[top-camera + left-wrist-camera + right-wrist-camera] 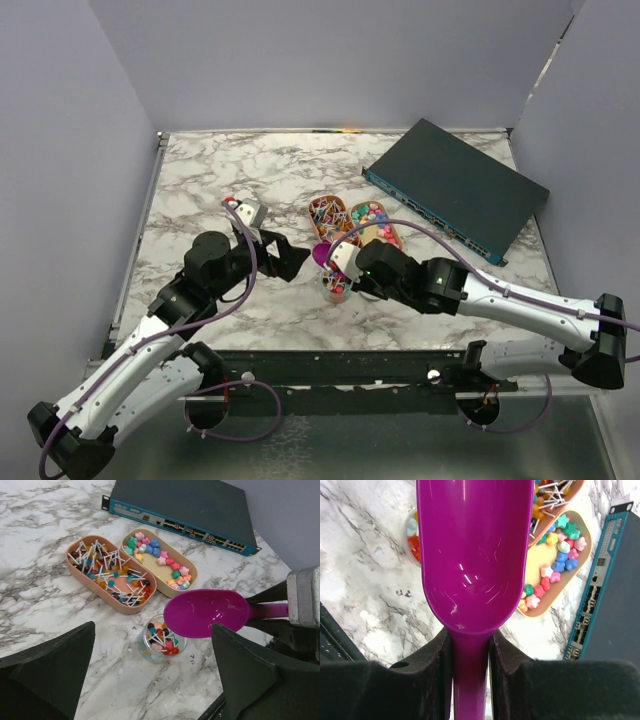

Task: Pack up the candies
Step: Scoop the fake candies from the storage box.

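**Scoop in my right grip, left fingers spread**

I work on a marble-patterned table [220, 170]. At its far right corner lies a flat dark teal network switch [455, 190], set at an angle, its row of ports facing the middle of the table.

Just in front of the switch, two oblong trays sit side by side, touching along their long edges. The pink tray [75, 562], on my left, is filled with small coloured pieces on thin white sticks. The tan tray [150, 570] lies between it and the switch.

My right gripper [470, 640] is pinched on the handle of a purple scoop [205, 612] — a finger pressed to each side of the stem. The bowl of the scoop is empty and faces up, and it hangs above the table beside a small clear cup [144, 647]; in my left wrist view its edge overlaps the cup's rim. The cup stands on the near side of the trays, apart from them, and holds a mix of small coloured pieces and white sticks.

My left gripper [152, 630] is spread wide and holds nothing — it hovers to the left of the cup, pointed toward it and the trays.

The candies [157, 557], little star-like sweets in pink, green, blue, yellow and orange, lie in the tan tray, strung along the side nearer the switch.
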### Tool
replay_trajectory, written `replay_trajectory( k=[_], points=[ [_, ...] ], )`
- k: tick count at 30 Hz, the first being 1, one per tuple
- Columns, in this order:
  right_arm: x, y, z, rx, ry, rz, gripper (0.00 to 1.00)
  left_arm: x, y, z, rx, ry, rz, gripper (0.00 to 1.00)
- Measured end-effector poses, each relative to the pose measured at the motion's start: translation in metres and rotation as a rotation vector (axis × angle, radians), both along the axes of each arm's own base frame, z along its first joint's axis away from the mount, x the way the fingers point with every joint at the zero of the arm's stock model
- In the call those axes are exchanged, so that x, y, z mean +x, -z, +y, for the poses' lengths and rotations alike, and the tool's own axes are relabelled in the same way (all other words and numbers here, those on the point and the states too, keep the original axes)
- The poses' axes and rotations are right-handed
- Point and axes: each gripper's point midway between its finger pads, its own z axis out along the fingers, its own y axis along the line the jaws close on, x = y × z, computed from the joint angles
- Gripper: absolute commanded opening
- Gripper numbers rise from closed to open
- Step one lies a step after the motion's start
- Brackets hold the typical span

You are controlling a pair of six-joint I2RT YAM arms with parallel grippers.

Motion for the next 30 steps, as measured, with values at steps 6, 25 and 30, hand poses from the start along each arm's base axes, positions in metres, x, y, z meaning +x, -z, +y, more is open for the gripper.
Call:
replay_trajectory(
  k=[6,25,30],
  points=[
    [-0.005,-0.006,0.014,0.102,-0.04,0.009,0.01,-0.007,0.008,-0.016,-0.018,0.084,0.058,0.99],
    [-0.028,-0.033,0.013,0.351,-0.201,-0.067,0.01,-0.001,0.033,-0.03,-0.018,0.089,0.178,0.99],
    [-0.031,-0.042,0.013,0.432,-0.227,-0.106,0.01,0.002,0.038,-0.032,-0.017,0.082,0.197,0.99]
  ],
)
